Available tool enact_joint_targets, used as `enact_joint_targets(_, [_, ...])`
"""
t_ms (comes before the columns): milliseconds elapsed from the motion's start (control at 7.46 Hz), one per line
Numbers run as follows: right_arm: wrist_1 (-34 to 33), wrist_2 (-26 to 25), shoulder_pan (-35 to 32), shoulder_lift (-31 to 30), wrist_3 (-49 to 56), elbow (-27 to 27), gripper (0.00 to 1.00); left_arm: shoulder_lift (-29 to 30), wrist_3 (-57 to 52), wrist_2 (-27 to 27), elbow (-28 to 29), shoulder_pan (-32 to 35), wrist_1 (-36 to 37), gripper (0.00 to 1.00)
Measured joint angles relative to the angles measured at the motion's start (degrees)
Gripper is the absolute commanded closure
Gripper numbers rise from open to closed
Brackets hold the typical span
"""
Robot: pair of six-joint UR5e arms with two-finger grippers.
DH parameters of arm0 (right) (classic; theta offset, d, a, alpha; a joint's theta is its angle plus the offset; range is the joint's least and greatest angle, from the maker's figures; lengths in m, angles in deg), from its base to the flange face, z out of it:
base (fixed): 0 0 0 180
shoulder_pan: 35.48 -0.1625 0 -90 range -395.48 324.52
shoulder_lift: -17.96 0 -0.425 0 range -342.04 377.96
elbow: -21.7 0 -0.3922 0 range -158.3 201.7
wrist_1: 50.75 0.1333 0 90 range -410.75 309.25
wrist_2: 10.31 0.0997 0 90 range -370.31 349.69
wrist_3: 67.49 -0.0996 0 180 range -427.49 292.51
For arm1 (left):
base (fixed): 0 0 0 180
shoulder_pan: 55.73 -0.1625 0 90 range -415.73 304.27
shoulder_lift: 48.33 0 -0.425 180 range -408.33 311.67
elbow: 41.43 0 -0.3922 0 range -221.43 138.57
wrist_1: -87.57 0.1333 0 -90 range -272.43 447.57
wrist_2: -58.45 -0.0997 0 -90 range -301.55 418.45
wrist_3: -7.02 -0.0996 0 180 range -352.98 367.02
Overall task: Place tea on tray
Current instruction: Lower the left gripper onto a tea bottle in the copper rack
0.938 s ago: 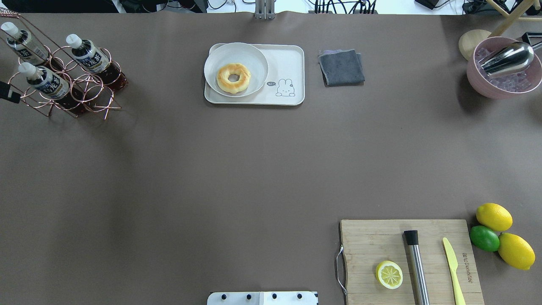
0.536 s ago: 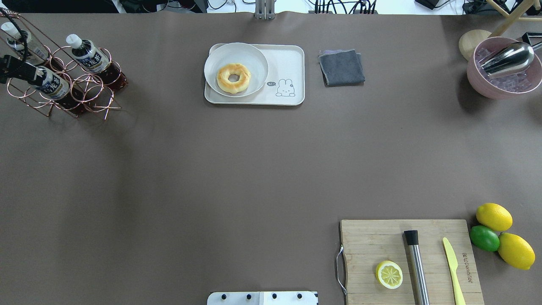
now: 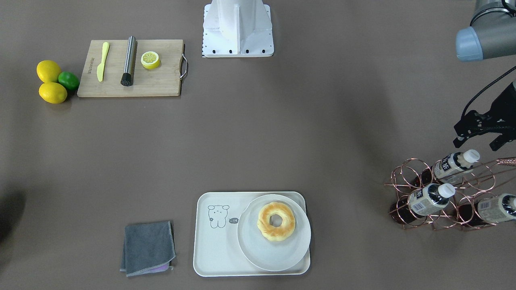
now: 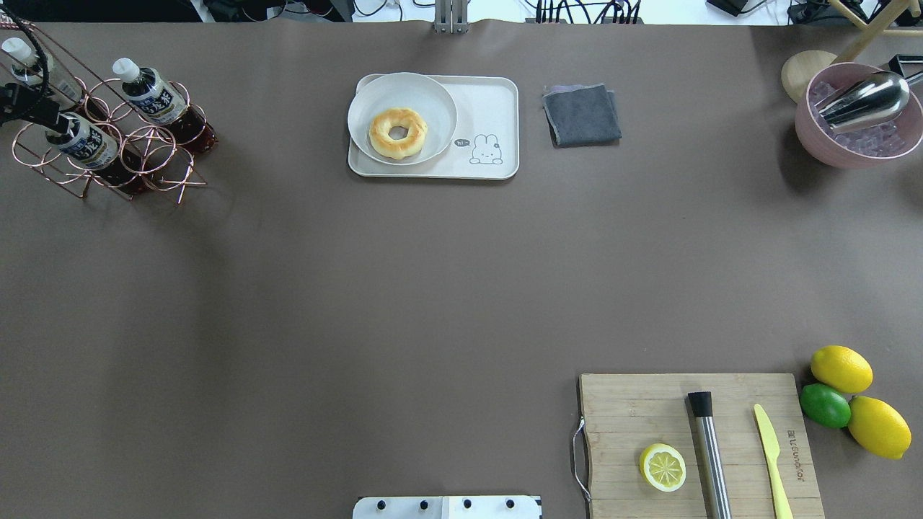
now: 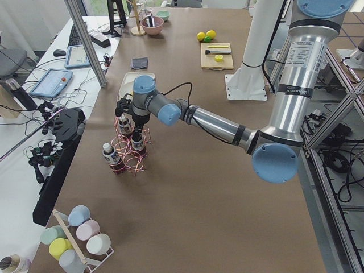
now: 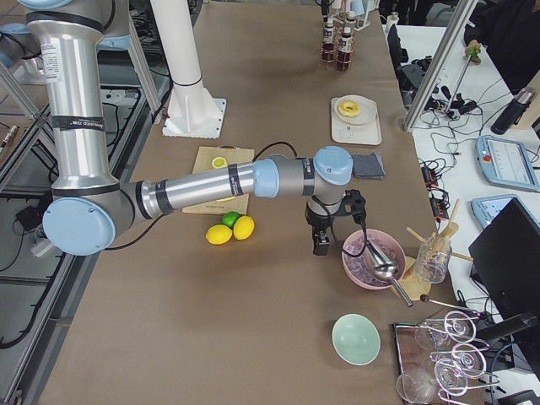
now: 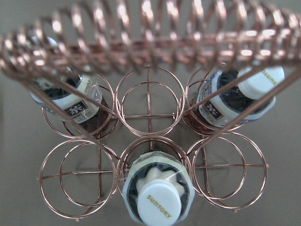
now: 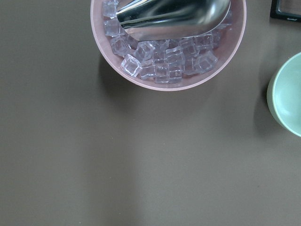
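Observation:
Three tea bottles stand tilted in a copper wire rack point(image 4: 155, 169) at the far left: one point(image 4: 155, 97), one point(image 4: 86, 144) and one point(image 4: 32, 68). My left gripper point(image 3: 479, 141) hovers open just above the bottle nearest me point(image 3: 451, 164), touching nothing. The left wrist view looks down on that bottle's white cap point(image 7: 157, 205). The cream tray point(image 4: 494, 108) with the line-drawn cartoon lies far centre and bears a white plate point(image 4: 433, 94) with a doughnut point(image 4: 397, 132). My right gripper point(image 6: 323, 240) shows only in the exterior right view beside the pink bowl; it is open.
A grey cloth point(image 4: 581, 114) lies right of the tray. A pink bowl of ice point(image 4: 811, 133) with a metal scoop stands far right. A wooden cutting board point(image 4: 620, 425) near right holds a lemon half, muddler and yellow knife. Lemons and a lime point(image 4: 826, 405) lie beside it.
My left gripper has come in from the left edge and moved away from me, over the nearest bottle's cap. Nothing else has moved.

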Motion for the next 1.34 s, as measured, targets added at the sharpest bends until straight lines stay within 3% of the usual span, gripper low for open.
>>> enact_joint_targets(804, [0.03,-0.78,0.0,0.3,-0.97,0.0,0.0,0.91,-0.17,-0.38,1.36,-0.45,-0.54,0.03])
enact_joint_targets(1072, [0.0,-0.95,0.0,0.2,-1.38,0.09,0.0,2.55,-0.24,-0.45,2.99,-0.48,-0.61,0.14])
enact_joint_targets(1340, [0.0,-0.94,0.0,0.1,-1.44,0.17,0.0,3.47,-0.39,-0.45,3.93,-0.45,-0.76,0.09])
